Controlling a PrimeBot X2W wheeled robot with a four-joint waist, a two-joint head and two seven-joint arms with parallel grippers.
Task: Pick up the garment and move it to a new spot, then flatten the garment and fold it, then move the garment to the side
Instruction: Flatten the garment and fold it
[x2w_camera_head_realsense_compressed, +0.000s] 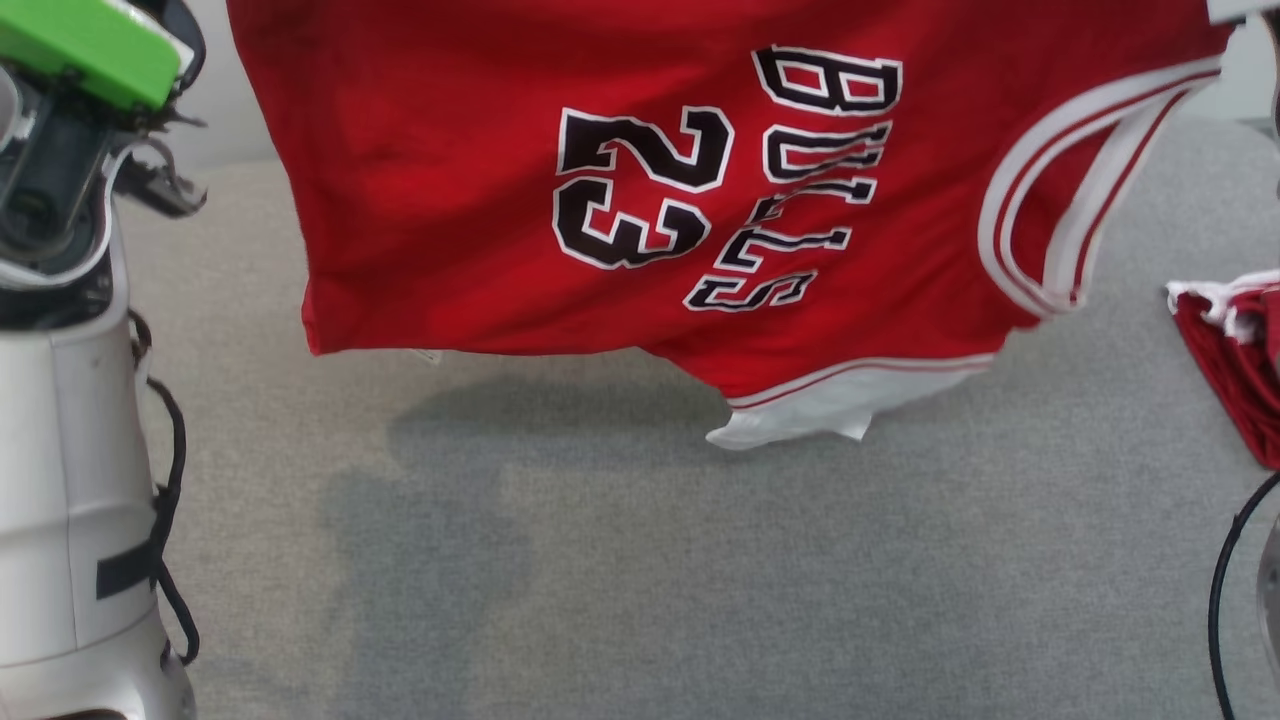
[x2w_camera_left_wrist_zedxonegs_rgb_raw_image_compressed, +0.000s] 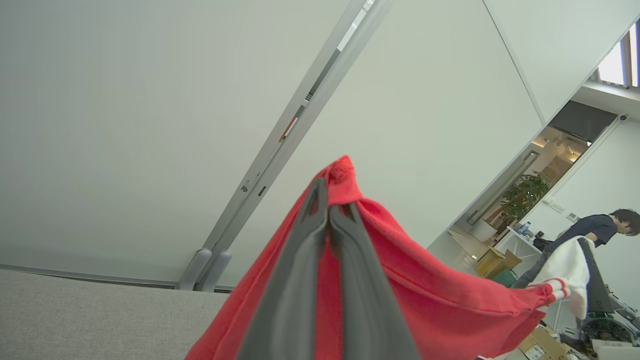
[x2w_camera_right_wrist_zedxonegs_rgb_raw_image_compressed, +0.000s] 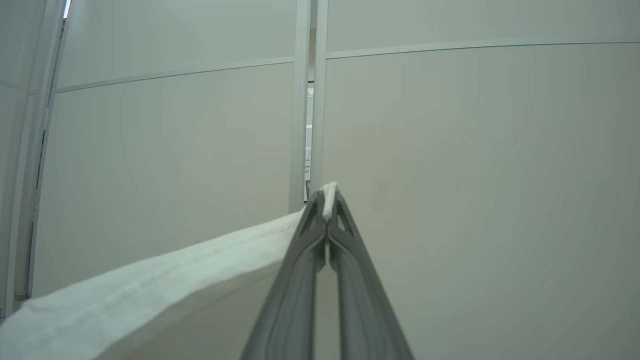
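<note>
The red garment (x2w_camera_head_realsense_compressed: 440, 200) hangs stretched above the grey counter (x2w_camera_head_realsense_compressed: 600, 580) toward its far edge; left jaws pinch a red corner, right jaws pinch its white edge.

The red "BULLS 23" jersey (x2w_camera_head_realsense_compressed: 450, 200) hangs spread above the grey surface, lettering turned sideways.

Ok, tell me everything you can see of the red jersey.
The jersey is thin red fabric with black, white-edged "BULLS" and "23" turned sideways, and white-and-red striped trim at an armhole. It hangs spread over the grey surface, left gripper and right gripper each with jaws shut on an edge.
</note>
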